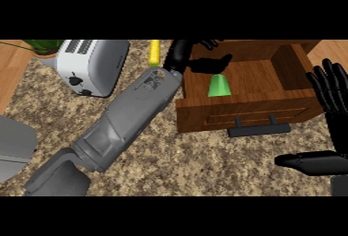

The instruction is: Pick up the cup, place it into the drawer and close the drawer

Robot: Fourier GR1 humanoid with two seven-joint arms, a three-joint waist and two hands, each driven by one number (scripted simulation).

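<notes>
A green cup (219,86) stands mouth down inside the open wooden drawer (248,113), near the drawer's left side. My left hand (198,63) hovers just behind and above the cup, fingers spread and relaxed, holding nothing. Its grey forearm (132,115) crosses the counter diagonally from the lower left. At the right edge, beside the drawer's right wall, my right hand (333,94) rests open with fingers pointing up. The drawer's dark handle (260,129) faces me.
A white toaster (92,64) sits at the back left, with a potted plant (41,46) behind it. A yellow object (155,51) lies just left of the drawer. A grey rounded object (14,147) shows at the left edge.
</notes>
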